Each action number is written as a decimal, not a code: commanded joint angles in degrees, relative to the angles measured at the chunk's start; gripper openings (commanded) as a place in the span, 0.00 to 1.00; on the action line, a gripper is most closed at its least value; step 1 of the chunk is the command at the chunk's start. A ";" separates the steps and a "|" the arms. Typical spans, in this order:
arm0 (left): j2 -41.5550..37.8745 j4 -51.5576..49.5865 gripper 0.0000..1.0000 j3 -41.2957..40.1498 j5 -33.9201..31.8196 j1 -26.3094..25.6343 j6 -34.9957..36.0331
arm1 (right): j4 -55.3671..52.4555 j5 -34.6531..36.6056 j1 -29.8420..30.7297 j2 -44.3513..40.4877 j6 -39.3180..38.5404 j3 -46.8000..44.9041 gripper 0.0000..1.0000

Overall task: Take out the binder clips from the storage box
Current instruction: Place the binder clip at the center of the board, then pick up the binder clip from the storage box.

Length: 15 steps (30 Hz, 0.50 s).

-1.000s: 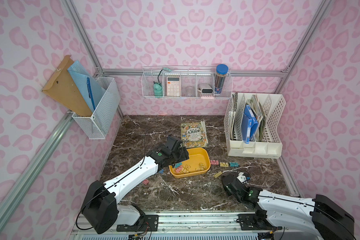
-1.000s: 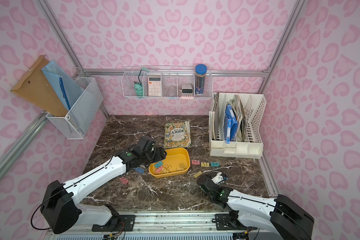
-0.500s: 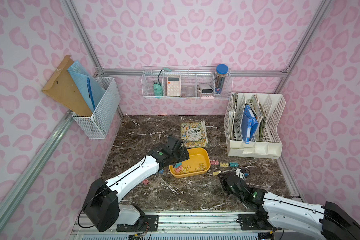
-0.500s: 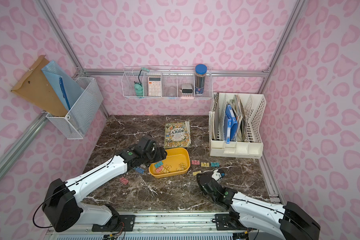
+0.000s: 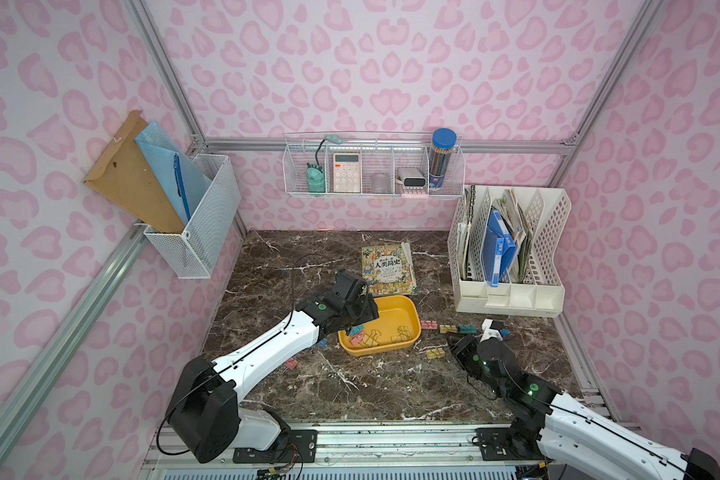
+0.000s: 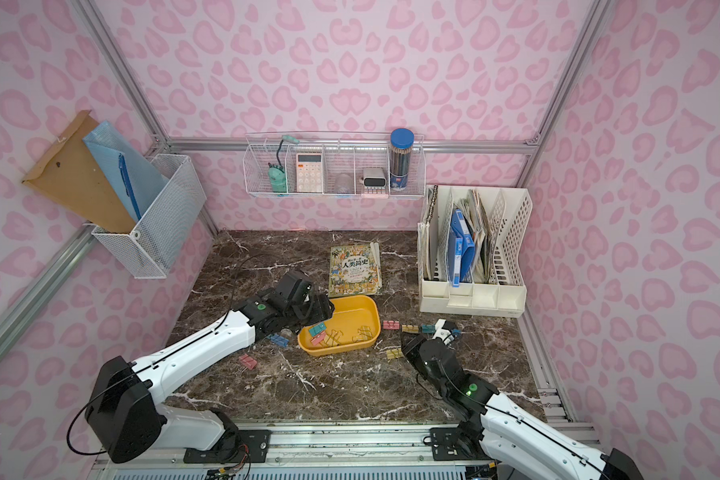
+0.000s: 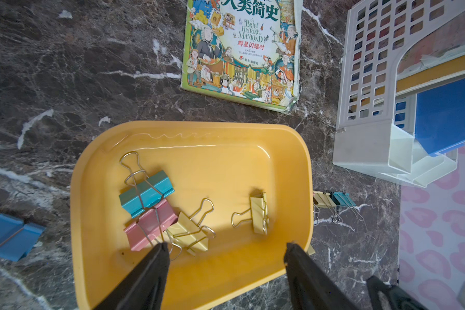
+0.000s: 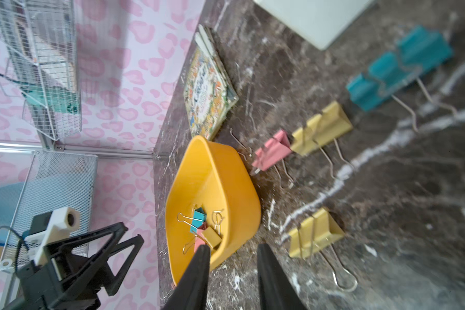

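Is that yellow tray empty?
No. The tray holds four clips: one teal, one pink, two yellow.

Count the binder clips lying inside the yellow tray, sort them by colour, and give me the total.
Teal binder clip: 1
Pink binder clip: 1
Yellow binder clips: 2
Total in the storage box: 4
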 commanded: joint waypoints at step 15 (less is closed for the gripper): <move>-6.81 -5.50 0.73 -4.17 -13.94 0.37 -8.03 | -29.54 -4.75 8.99 45.03 -37.46 40.22 0.35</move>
